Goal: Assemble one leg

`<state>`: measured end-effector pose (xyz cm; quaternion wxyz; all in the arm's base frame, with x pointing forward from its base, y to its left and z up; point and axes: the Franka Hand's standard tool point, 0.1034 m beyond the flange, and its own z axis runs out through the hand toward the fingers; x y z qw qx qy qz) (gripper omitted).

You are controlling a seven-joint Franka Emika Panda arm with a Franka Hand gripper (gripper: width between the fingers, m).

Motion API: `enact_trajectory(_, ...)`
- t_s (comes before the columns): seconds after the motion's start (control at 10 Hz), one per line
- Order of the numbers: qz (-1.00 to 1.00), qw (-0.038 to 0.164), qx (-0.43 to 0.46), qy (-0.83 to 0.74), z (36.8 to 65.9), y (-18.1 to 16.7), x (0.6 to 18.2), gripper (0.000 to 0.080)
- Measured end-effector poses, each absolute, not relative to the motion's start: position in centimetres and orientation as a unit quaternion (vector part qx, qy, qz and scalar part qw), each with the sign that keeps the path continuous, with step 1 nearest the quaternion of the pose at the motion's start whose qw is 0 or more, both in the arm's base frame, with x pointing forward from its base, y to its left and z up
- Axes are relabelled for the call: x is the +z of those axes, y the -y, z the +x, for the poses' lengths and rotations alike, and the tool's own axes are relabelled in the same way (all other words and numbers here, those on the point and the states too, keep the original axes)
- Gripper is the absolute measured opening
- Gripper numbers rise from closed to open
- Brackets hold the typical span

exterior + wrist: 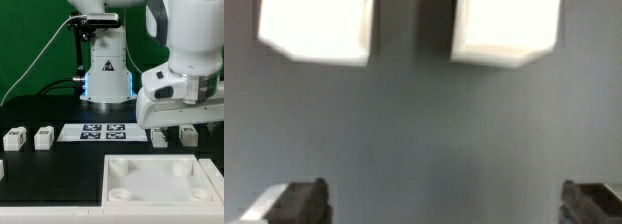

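The tool (pixel 441 205) is held released, fingers (pixel 295 203) spread wide, presumably so that a block can be straddled from above. One leg (pixel 313 32) and a second leg (pixel 505 30) are seen side by side on the dark counter (pixel 438 120), apart from the tool, neither between its jaws; nothing is grasped.

Black desk (pixel 40 175), matte, reads dark grey in the wrist view (pixel 420 140). Marker board (pixel 103 131) lies flat mid-desk: thin, white, four black-and-white tags in two rows of two. Large white square tabletop (pixel 150 184) lies flat in the foreground toward the exterior view's right, nearer the camera than the marker board and apart from it. Round sockets (pixel 122 171) show at its corners; its near edge is within the frame.
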<state>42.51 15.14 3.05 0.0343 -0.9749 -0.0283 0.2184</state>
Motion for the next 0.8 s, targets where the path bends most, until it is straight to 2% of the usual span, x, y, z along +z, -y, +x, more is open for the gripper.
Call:
enact_trajectory(0.5, -0.896, 0.017, 0.441, 0.037, 40.3, -15.9, 2.6, 0.0649)
enact_trajectory(0.8, -0.881, 0.006, 0.473, 0.033, 39.9, -17.1, 2.1, 0.0649)
